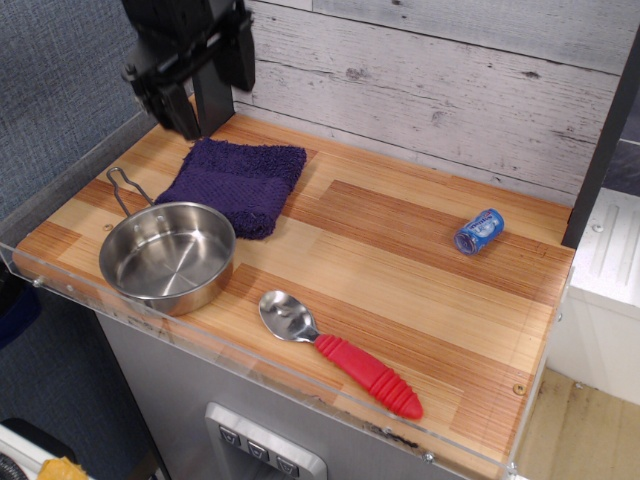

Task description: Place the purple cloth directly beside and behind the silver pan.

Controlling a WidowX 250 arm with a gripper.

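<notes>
Behind silver pan (167, 255): purple cloth (238, 184), nubbly, square, flat, touching rim.

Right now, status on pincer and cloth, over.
Pincer open, empty, raised above the cloth. Purple cloth flat on the table, right behind the silver pan, touching its rim. Spoon and blue can well away.

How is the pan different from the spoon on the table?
The pan is round, all bare shiny steel, with a thin wire loop handle; the spoon is long and has a thick ribbed red handle. The pan sits at the left end, the spoon nearer the front middle. Both have shiny, empty metal bowls.
</notes>
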